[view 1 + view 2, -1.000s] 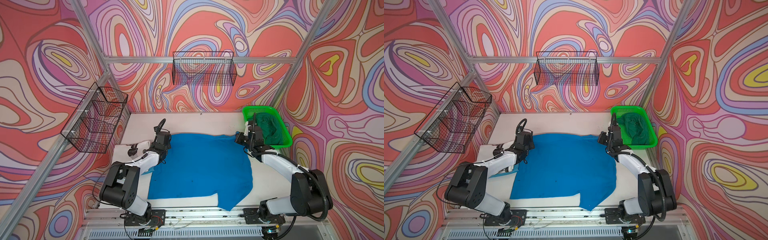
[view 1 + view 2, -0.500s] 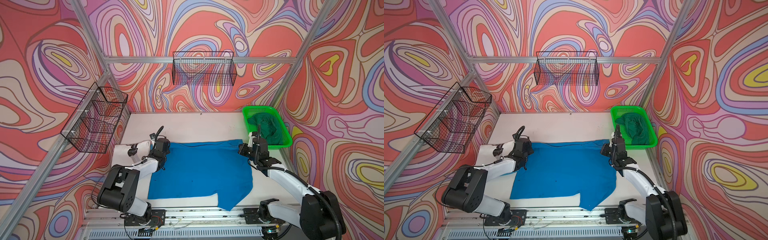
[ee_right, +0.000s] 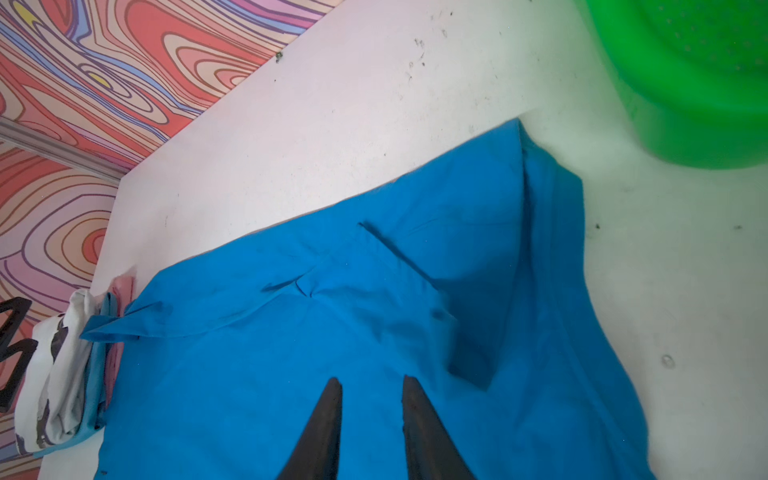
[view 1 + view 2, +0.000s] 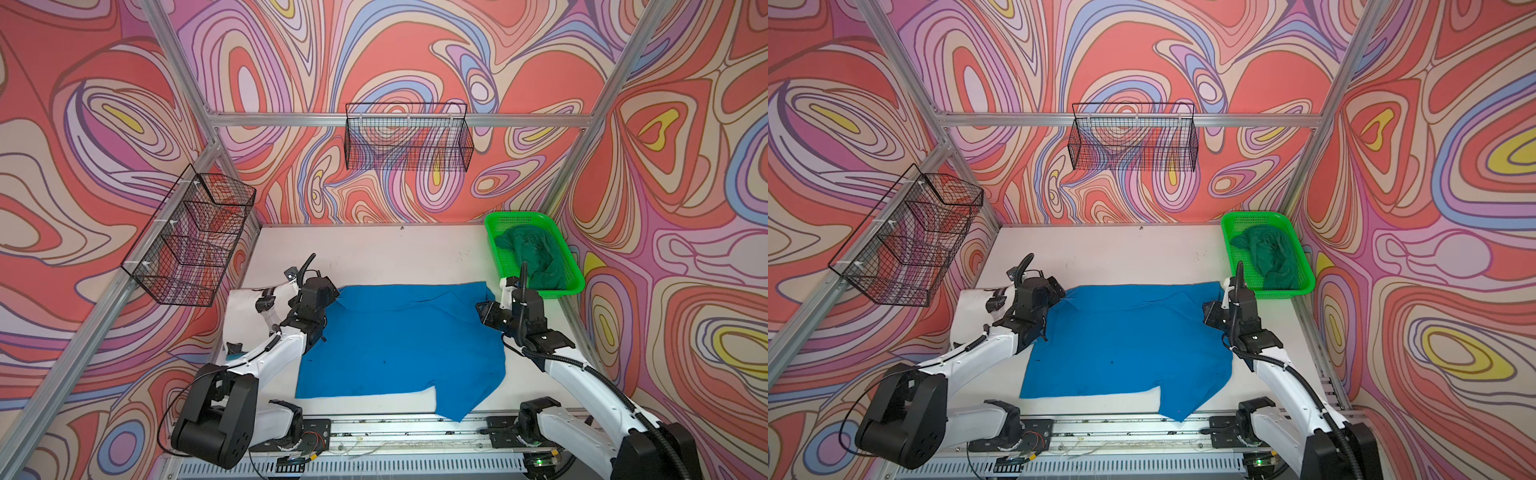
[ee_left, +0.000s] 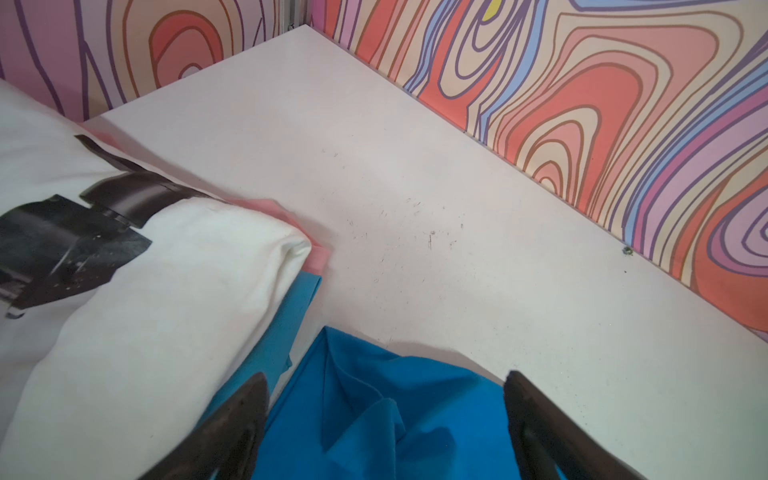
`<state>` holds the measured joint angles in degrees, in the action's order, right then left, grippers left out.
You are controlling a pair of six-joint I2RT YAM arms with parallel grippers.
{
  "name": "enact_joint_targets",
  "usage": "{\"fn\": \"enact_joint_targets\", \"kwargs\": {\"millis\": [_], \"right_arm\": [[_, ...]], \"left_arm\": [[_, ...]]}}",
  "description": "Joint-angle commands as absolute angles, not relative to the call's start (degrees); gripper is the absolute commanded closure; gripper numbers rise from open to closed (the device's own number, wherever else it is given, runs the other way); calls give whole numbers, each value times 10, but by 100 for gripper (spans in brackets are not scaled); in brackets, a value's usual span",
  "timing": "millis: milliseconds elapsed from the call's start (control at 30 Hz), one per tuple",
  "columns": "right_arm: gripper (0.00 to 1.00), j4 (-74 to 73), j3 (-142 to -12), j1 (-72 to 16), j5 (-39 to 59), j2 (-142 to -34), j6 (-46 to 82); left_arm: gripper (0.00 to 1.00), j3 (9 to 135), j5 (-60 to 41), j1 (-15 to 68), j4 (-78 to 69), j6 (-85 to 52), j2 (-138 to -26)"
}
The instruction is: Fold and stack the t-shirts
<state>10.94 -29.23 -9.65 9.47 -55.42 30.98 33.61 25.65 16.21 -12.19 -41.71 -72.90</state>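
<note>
Far left of the table point(image 4: 374, 249): one folded stack, topped by a white cotton t-shirt with black-grey print point(image 5: 145, 291), with a lighter blue folded t-shirt point(image 5: 286, 316) under it and a pink cloth layer point(image 5: 320, 251) lowest, as far as can be seen. Next to it: the left jaws, seen wide apart and empty, over a rumpled far corner of the plain bright blue t-shirt point(image 4: 399, 345). This shirt is spread across the middle of the table, that corner lying just beside the stack. Near its other far corner: the right jaws, seen a little apart, nothing clamped, cloth beneath. Far right: a bright green plastic mesh basket point(image 4: 536, 216), in which a crumpled dark green t-shirt point(image 4: 536, 257) is kept. Hazards noted: a near corner of the blue shirt overhangs the table's front edge and may be snagged or dragged off. Creases along the far edge may be folded in. The stack may be nudged askew if the left corner is pulled sideways.
</note>
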Motion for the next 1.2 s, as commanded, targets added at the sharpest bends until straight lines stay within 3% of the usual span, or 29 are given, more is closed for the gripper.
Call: {"fn": "enact_joint_targets", "kwargs": {"millis": [0, 167, 433, 600, 733, 1000, 1167], "right_arm": [[65, 145, -285, -94, 91, -538, 314], [55, 121, -311, -94, 110, -571, 330], [55, 48, -380, -94, 159, -712, 354], [55, 15, -390, -94, 169, -758, 362], [55, 5, -392, -94, 167, -778, 355], [55, -7, -382, -95, 167, -791, 349], [55, -14, -380, -95, 174, -800, 350]], "left_arm": [[6, 347, 276, 163, -44, -459, -722], [9, 384, 260, 157, 2, -451, -759], [21, 447, 219, 128, 63, -452, -838], [38, 501, 176, 127, 90, -440, -892], [59, 542, 129, 127, 115, -439, -931], [63, 540, 108, 127, 163, -446, -930], [92, 534, 95, 127, 165, -444, -937]]}}
